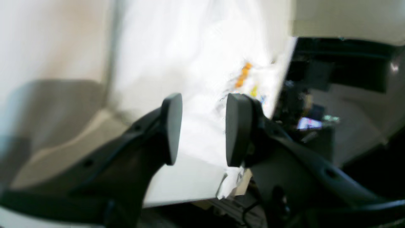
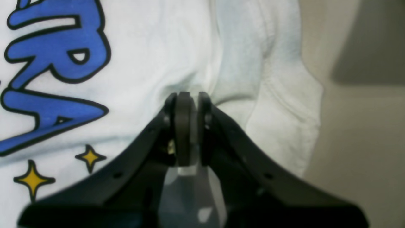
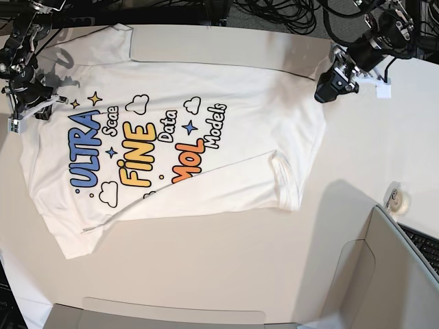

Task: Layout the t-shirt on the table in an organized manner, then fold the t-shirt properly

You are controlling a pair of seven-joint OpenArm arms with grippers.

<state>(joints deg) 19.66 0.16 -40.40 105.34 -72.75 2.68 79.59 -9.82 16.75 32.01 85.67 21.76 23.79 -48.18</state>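
Note:
The white t-shirt (image 3: 233, 89) lies print-up across the table (image 3: 240, 260), its lower edge turned over in a diagonal fold near the right end. My right gripper (image 3: 41, 108) sits at the shirt's left end beside the blue lettering. In the right wrist view this gripper (image 2: 190, 98) is shut, with the t-shirt (image 2: 158, 47) puckered in toward its tips. My left gripper (image 3: 324, 92) hovers at the shirt's right edge. The left wrist view shows it (image 1: 202, 126) open, nothing between the pads, and the blurred t-shirt (image 1: 196, 63) beyond.
A grey-beige panel lies along the near edge (image 3: 171, 312). A box-like panel (image 3: 391, 274) stands at the near right. A tape roll (image 3: 400, 197) and a keyboard (image 3: 422, 240) are on the right. Cables (image 3: 288, 10) crowd the far side.

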